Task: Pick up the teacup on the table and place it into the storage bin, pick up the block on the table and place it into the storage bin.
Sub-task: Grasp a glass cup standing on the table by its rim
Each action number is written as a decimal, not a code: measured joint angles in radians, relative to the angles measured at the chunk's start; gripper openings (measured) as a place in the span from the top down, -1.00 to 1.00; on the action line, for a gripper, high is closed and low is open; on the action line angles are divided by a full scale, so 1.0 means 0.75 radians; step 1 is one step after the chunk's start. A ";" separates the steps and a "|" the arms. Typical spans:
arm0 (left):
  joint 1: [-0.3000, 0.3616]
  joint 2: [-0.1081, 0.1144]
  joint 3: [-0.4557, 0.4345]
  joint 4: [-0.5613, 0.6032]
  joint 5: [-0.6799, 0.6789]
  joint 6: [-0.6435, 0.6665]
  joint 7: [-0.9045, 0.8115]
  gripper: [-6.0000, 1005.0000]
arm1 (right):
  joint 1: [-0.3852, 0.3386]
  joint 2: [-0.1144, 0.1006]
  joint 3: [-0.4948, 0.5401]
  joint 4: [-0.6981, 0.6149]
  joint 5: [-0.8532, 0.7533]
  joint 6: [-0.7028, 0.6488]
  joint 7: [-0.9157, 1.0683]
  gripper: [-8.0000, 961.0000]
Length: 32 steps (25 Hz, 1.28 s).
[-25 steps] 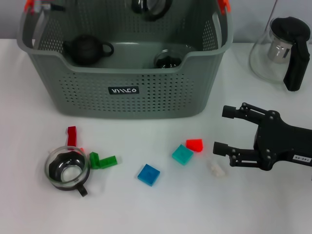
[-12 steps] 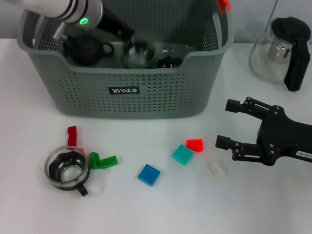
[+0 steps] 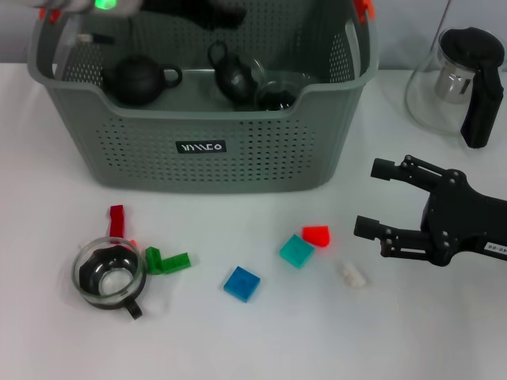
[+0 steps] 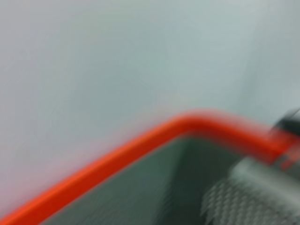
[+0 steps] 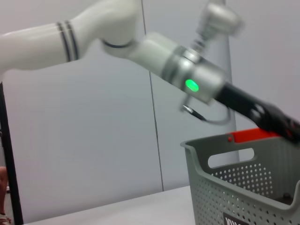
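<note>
A glass teacup [image 3: 109,277] with a black inner part and handle stands on the table at the front left. Several small blocks lie nearby: red [image 3: 116,220], green [image 3: 166,261], blue [image 3: 242,283], teal [image 3: 297,251], another red [image 3: 316,235] and a white one [image 3: 353,275]. The grey-green storage bin [image 3: 198,146] holds a black teapot [image 3: 139,79], a dark cup [image 3: 230,75] and a glass cup [image 3: 277,91]. My left gripper [image 3: 214,12] is a blur above the bin. My right gripper [image 3: 372,198] hovers open, right of the red block.
A glass pitcher [image 3: 459,79] with a black handle stands at the back right. The right wrist view shows my left arm [image 5: 187,75] above the bin's corner [image 5: 243,187]. An orange handle clip [image 4: 140,145] runs across the lower part of the left wrist view.
My left arm dipped into the bin with a cup, then rose out; a dark cup now lies in the bin. My right gripper drifted slightly to the right.
</note>
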 joint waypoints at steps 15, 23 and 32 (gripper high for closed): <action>0.491 -0.015 -0.613 0.163 -0.474 1.015 0.745 -0.15 | -0.013 0.003 0.006 0.000 -0.009 -0.001 0.009 -0.97; 0.492 -0.026 -0.607 0.239 -0.085 1.025 0.736 -0.15 | -0.012 0.004 0.004 0.000 -0.013 -0.002 0.010 -0.97; 0.444 -0.036 -0.440 0.282 0.193 0.910 0.653 -0.14 | -0.014 0.000 -0.001 0.017 -0.012 -0.002 0.011 -0.97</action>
